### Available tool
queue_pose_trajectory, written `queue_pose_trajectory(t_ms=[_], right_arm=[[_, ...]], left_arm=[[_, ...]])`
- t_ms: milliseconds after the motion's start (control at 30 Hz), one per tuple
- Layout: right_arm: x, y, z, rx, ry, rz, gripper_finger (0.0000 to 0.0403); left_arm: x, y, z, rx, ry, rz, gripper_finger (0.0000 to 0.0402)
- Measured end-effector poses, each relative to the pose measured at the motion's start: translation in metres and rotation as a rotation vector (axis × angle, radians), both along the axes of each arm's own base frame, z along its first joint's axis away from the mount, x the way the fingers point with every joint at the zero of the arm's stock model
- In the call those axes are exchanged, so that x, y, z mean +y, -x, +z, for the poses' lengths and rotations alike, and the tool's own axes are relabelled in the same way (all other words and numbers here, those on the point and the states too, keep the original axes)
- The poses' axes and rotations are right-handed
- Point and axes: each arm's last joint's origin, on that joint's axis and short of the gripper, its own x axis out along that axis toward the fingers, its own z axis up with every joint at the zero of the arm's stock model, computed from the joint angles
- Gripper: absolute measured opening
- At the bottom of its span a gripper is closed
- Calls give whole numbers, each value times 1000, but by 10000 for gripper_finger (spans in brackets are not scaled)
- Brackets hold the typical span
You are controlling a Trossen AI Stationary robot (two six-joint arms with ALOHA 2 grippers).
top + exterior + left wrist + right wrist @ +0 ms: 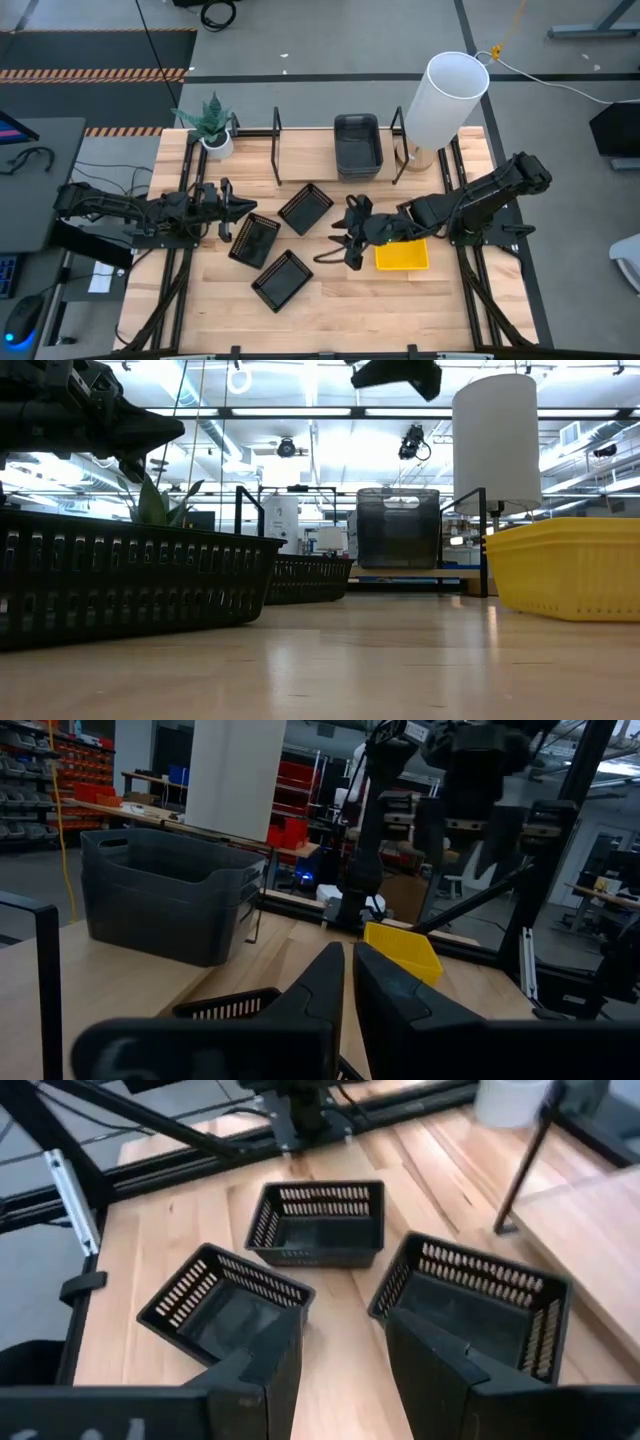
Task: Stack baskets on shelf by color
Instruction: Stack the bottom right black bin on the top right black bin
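No legible txt on yellow basket (pixel 402 255) or black baskets (pixel 281 278).

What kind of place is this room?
Probably a robotics lab or workshop: shelves of red storage bins line the back wall, hazard-striped tape marks the grey floor, and a computer mouse lies at a desk beside the table.

Yellow basket (pixel 565 568): cut off at the low view's right edge. Nearest black basket (pixel 120 582): cut off at left. Stacked grey baskets (pixel 357 143): count indiscernible from above.

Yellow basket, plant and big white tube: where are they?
Yellow basket (pixel 401 256): high view, its floor.
Plant (pixel 211 120): high view, its leaves.
White tube (pixel 444 100): high view, its side.
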Motion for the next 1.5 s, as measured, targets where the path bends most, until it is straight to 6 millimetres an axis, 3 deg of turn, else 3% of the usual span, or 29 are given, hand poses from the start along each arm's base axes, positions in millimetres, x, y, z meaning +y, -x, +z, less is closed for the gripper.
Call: queue_pose_trajectory(t_ms=[167, 433, 1033, 1267, 1500], right_arm=[[19, -13, -11, -43, 63, 81, 152], [45, -45, -46, -33, 141, 170, 152], [102, -126, -93, 201, 221, 446, 152], [111, -143, -117, 228, 312, 529, 152], [109, -146, -139, 286, 386, 581, 152]], left_arm=[[0, 0, 0, 2, -1, 0, 28], [0, 0, 0, 0, 0, -1, 38], [0, 0, 0, 0, 0, 0, 34], [0, 0, 0, 1, 0, 0, 30], [0, 0, 0, 3, -1, 0, 27]])
